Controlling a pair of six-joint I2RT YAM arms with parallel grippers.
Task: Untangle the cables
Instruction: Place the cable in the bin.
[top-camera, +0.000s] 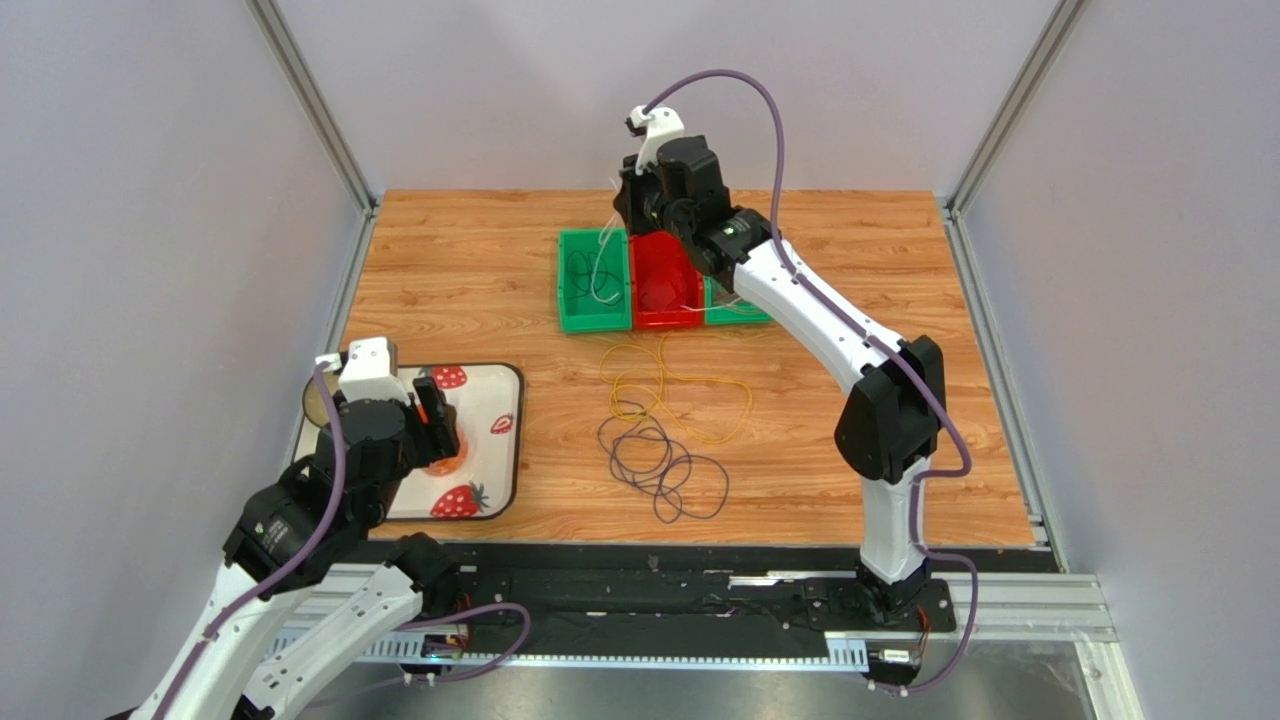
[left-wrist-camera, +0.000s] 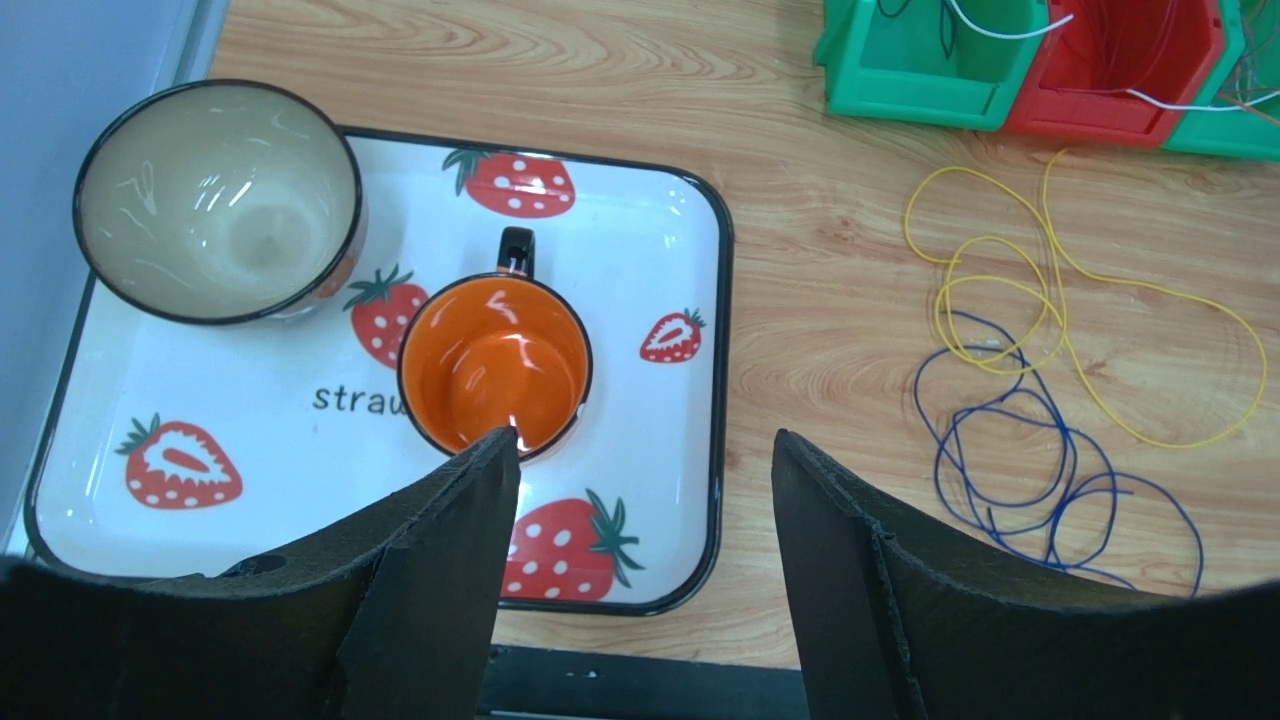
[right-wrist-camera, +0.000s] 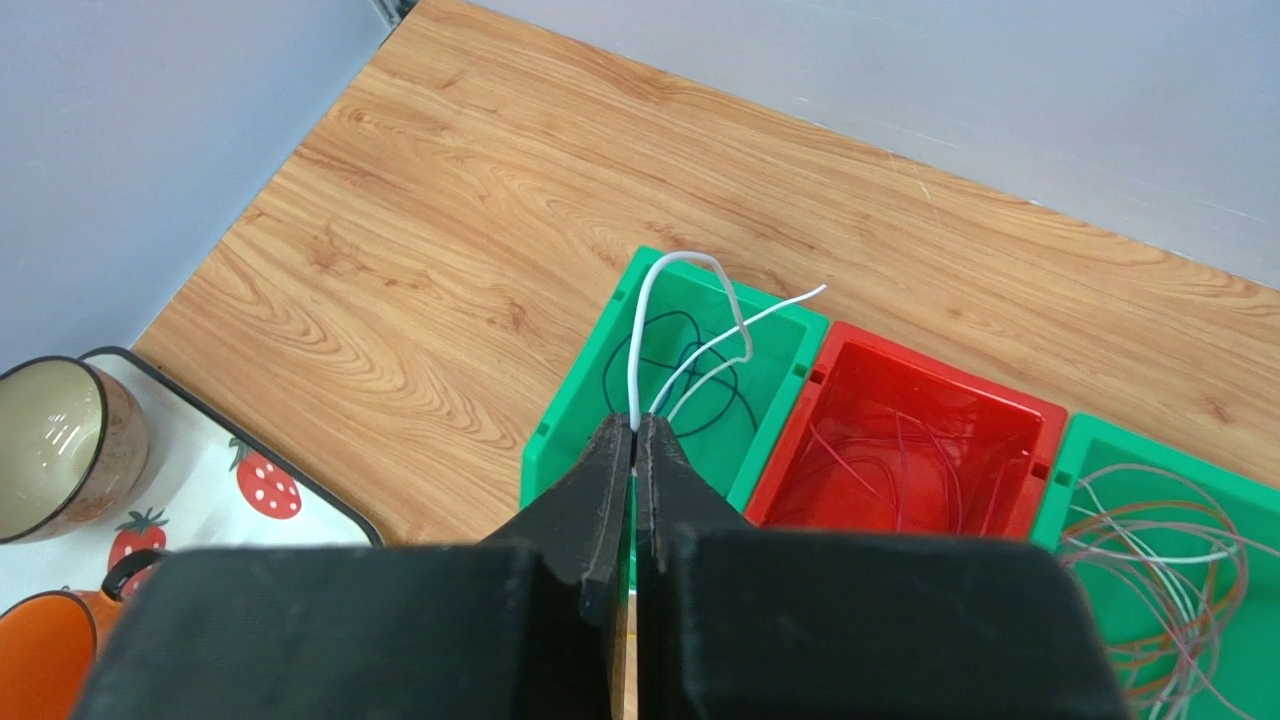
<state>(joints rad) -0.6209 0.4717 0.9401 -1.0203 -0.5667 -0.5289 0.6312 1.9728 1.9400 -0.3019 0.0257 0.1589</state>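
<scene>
My right gripper (right-wrist-camera: 637, 431) is shut on a white cable (right-wrist-camera: 643, 323), pinched at the fingertips above the left green bin (right-wrist-camera: 571, 435). The cable arches up and its ends hang over that bin, where a dark cable (right-wrist-camera: 726, 402) lies. On the table, yellow cables (top-camera: 676, 393) lie in loose loops that overlap dark purple cables (top-camera: 661, 462) just nearer to me. Both tangles show in the left wrist view, yellow (left-wrist-camera: 1052, 300) above purple (left-wrist-camera: 1037, 480). My left gripper (left-wrist-camera: 646, 450) hangs open over the strawberry tray (left-wrist-camera: 706, 375), holding nothing.
A red bin (right-wrist-camera: 1037, 428) holds reddish cables, and a right green bin (right-wrist-camera: 1082, 450) holds several mixed cables. On the tray stand an orange mug (left-wrist-camera: 493, 368) and a beige bowl (left-wrist-camera: 218, 203). Grey walls enclose the table on three sides.
</scene>
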